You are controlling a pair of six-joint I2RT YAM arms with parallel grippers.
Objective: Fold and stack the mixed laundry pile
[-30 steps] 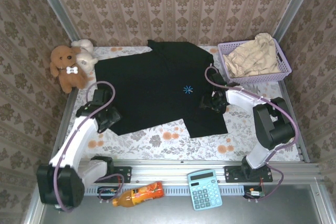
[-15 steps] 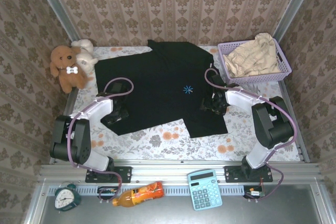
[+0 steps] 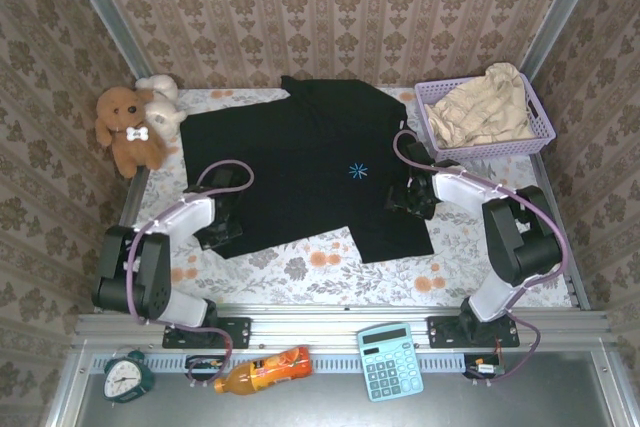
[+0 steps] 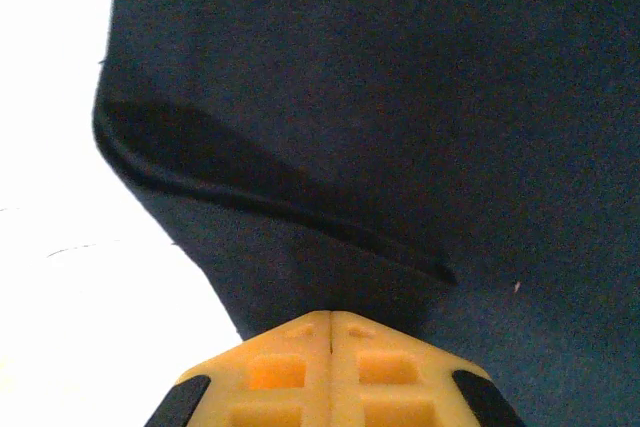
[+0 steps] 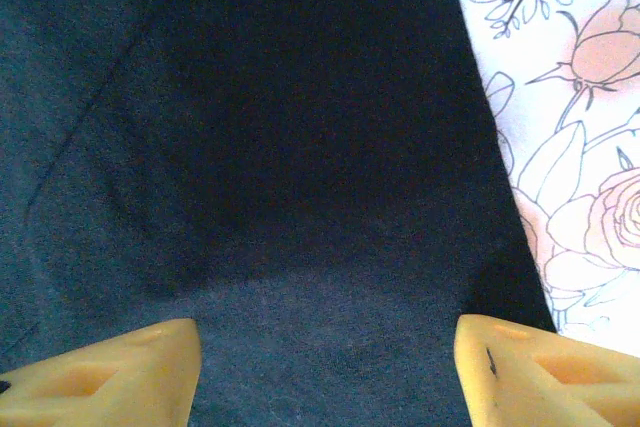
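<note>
The large black garment (image 3: 300,162) lies spread flat on the floral tablecloth (image 3: 320,267). The pale beige garment (image 3: 485,107) sits crumpled in the lavender basket (image 3: 490,150) at the back right. My left gripper (image 3: 222,222) is at the black garment's lower left edge. In the left wrist view its yellow fingers (image 4: 290,367) are shut, with the black garment (image 4: 380,97) pinched at their tips and a raised fold just beyond. My right gripper (image 3: 405,197) rests on the garment's right side. It is open (image 5: 325,367) over the black garment (image 5: 280,147), beside its right edge.
A brown teddy bear (image 3: 125,127) and a cream plush (image 3: 160,97) lie at the back left corner. On the near ledge are an alarm clock (image 3: 127,375), an orange bottle (image 3: 262,369) and a calculator (image 3: 388,359). Patterned walls close in the table.
My left arm has come down and its gripper has closed on the black garment's lower left edge. The right gripper has barely moved.
</note>
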